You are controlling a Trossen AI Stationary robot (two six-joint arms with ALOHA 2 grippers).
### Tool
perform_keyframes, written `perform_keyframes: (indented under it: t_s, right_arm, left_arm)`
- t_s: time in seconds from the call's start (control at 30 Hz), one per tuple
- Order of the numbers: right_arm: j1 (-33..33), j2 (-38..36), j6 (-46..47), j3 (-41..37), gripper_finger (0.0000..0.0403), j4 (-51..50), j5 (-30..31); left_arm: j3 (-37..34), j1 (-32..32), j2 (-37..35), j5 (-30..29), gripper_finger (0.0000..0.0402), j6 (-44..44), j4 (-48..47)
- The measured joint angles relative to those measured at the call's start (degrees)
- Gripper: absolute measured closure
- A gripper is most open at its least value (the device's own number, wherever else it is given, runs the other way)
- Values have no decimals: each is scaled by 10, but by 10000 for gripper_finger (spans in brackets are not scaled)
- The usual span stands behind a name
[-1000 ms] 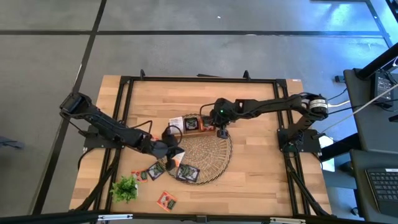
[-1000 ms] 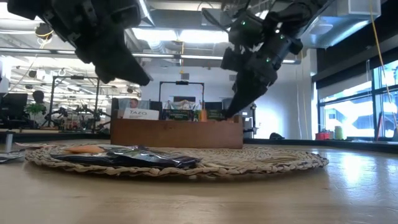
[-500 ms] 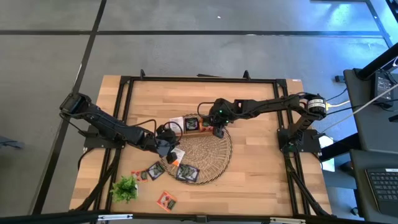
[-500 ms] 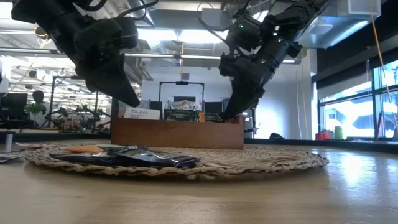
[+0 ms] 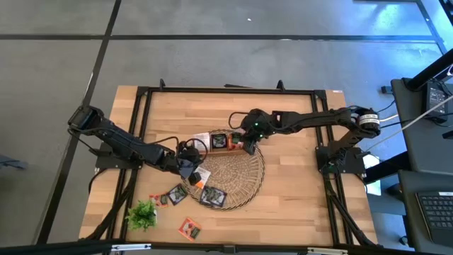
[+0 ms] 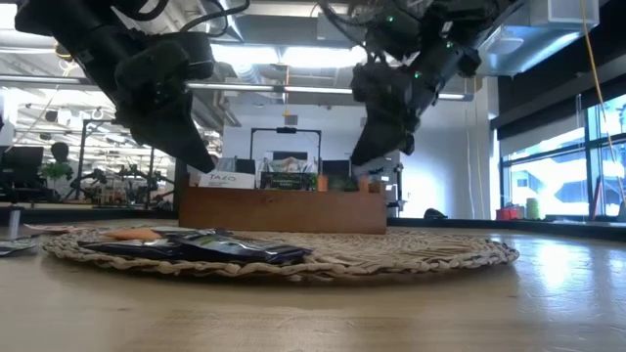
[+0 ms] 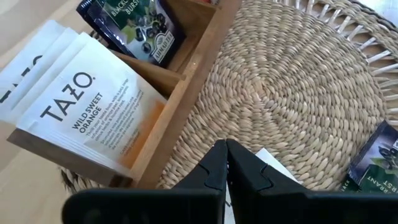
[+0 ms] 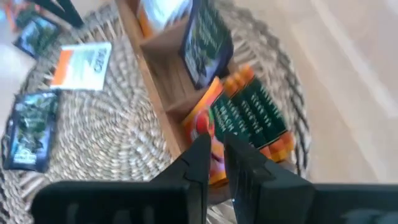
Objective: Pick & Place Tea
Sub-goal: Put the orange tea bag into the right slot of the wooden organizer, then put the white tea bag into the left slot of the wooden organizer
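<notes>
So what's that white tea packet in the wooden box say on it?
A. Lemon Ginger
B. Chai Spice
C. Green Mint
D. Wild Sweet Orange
D. In the left wrist view, the white Tazo sachet standing in the end compartment of the wooden tray reads "Wild Sweet Orange".

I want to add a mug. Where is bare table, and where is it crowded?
Free: the table right of the wicker mat, and the strip behind the wooden tray. Crowded: the front-left corner, with loose tea sachets and a green sprig.
</notes>
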Motion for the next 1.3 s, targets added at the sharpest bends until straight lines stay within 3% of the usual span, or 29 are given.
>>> perform_keyframes:
  t_s: [0.23, 0.4, 0.57, 0.77, 0.97, 1.3]
  right_arm:
    - [14, -49, -23, 1, 353, 7, 45]
    - [66, -54, -27, 1, 353, 31, 42]
    - [122, -47, -21, 1, 353, 57, 43]
    - [169, -13, -17, 1, 353, 148, 42]
    - [185, 51, -16, 1, 353, 254, 42]
    - [185, 118, -14, 1, 353, 318, 43]
  left_arm:
    - [0, -10, 0, 28, 400, 29, 24]
    - [0, -35, 0, 110, 400, 19, 45]
    - [0, -62, 13, 121, 400, -3, 36]
    - [0, -98, 65, 124, 400, 19, 53]
    - [1, -106, 120, 121, 400, -38, 55]
    - [2, -114, 120, 140, 400, -43, 50]
